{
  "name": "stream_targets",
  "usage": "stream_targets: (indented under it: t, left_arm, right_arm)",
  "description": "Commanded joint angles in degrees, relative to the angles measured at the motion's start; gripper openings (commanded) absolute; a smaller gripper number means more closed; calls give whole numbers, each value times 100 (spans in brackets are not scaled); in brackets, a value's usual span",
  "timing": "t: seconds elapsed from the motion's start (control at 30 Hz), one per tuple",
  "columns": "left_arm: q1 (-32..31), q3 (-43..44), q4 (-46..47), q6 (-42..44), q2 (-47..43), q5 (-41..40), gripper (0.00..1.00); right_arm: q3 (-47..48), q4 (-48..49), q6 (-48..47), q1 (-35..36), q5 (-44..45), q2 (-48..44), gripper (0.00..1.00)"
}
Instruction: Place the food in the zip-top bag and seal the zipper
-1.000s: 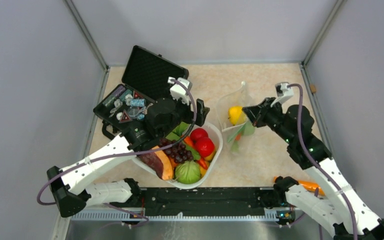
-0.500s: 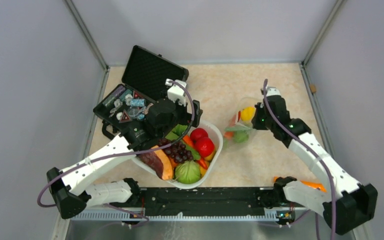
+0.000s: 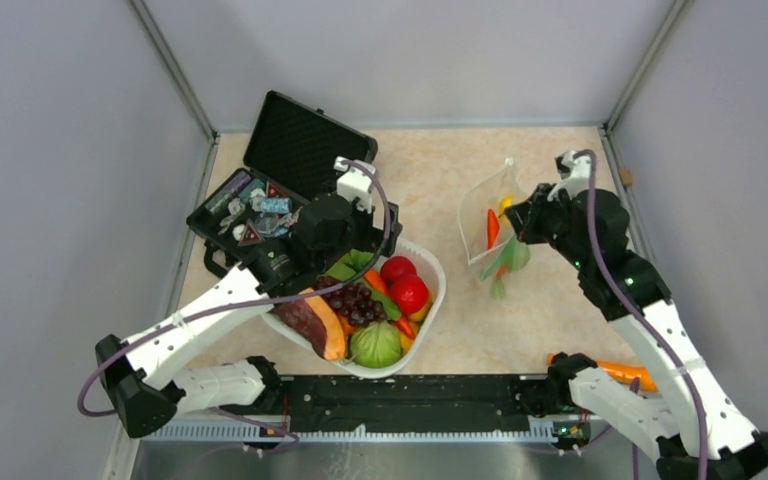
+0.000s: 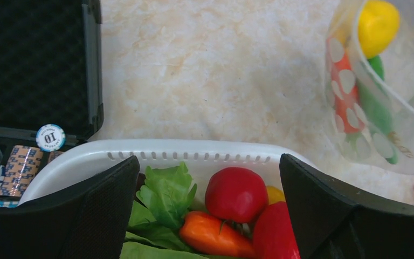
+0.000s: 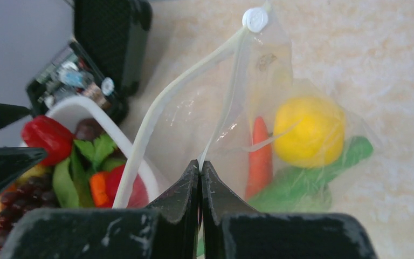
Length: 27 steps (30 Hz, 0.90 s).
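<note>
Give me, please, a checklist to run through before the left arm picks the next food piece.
1. Hold: right fingers shut on bag rim: ok.
2. Mouth: zipper strips apart: ok.
3. Opening: left fingers open: ok.
4. Aim: tomato in basket shows between them: ok.
5. All food bagged: not ok; lemon and a few pieces are inside.
6. Room left in bag: ok.
</note>
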Motion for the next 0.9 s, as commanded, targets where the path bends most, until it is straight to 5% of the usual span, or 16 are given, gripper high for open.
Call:
stream_targets:
  t: [0.0, 0.4, 0.87]
  left_arm:
    - [56, 295, -299, 456, 299, 993, 99]
    - [54, 144, -914, 1124, 477, 4301, 99]
    - [-56, 21, -1283, 1077, 1044, 3851, 99]
  right_arm:
    - [-125, -349, 76, -11, 69, 416, 0]
    - [-502, 84, 367, -14, -205, 23, 0]
    - [-593, 235, 506, -12, -458, 45, 0]
